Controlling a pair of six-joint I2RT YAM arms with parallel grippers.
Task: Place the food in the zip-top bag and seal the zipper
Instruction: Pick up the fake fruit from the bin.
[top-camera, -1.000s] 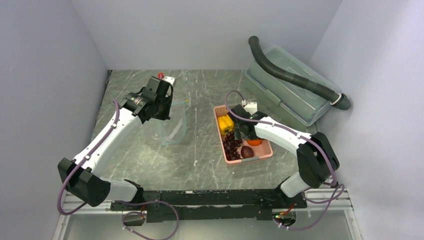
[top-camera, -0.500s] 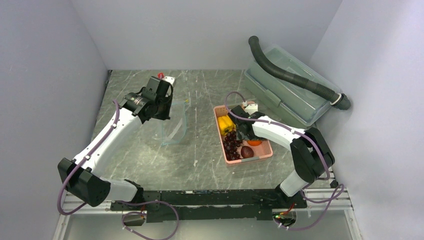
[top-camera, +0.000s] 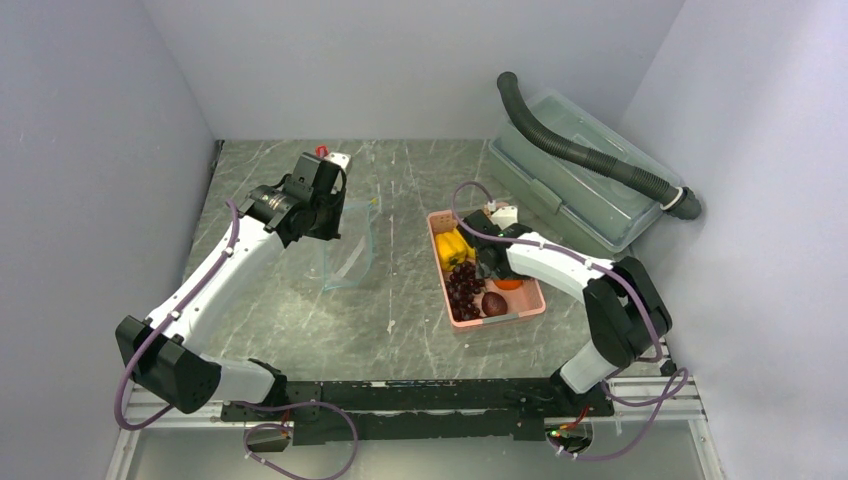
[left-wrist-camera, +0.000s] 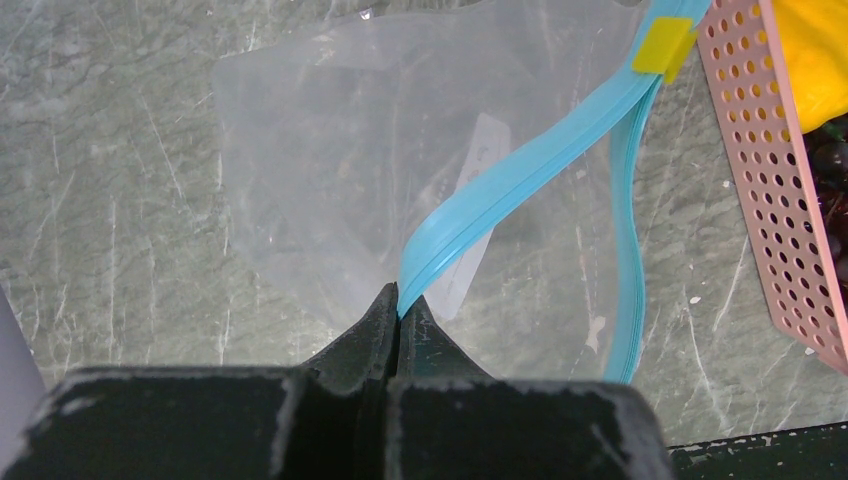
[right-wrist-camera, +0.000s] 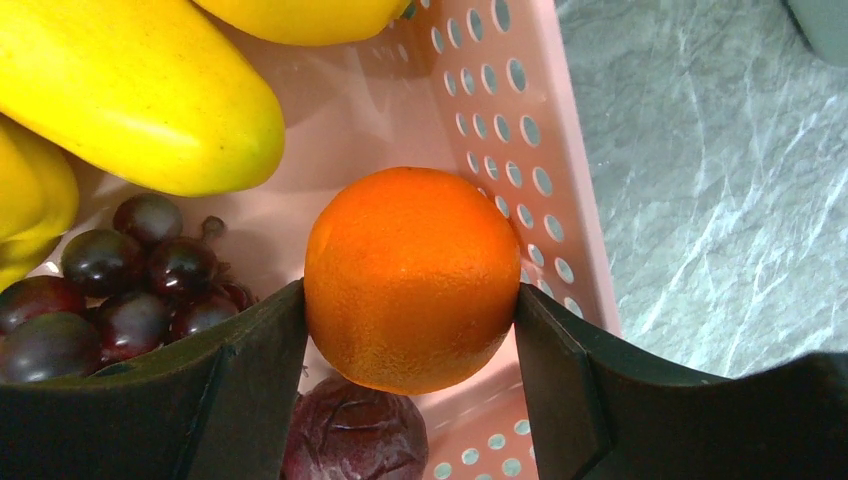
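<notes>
**Basket and surroundings.** One clear lidded box (top-camera: 590, 195) stands behind and to the right of the one pink basket (top-camera: 490, 321). One zip-top bag (left-wrist-camera: 330, 170) sits left of the basket, mouth parted. The left gripper (left-wrist-camera: 398, 310) is clamped on its blue zipper (left-wrist-camera: 520, 180), which carries one yellow slider (left-wrist-camera: 664, 45). In the basket are three yellow pieces (right-wrist-camera: 130, 90), one grape bunch (right-wrist-camera: 130, 280) and one reddish-brown fruit (right-wrist-camera: 350, 440). One orange (right-wrist-camera: 412, 275) is pinched by the right gripper (right-wrist-camera: 410, 310). The bag's one white label (left-wrist-camera: 485, 145) is illegible.

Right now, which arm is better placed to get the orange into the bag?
Right arm: its jaws press both sides of the orange inside the pink basket. The left arm is taken, jaws shut on the zipper of the zip-top bag, holding its mouth open.
</notes>
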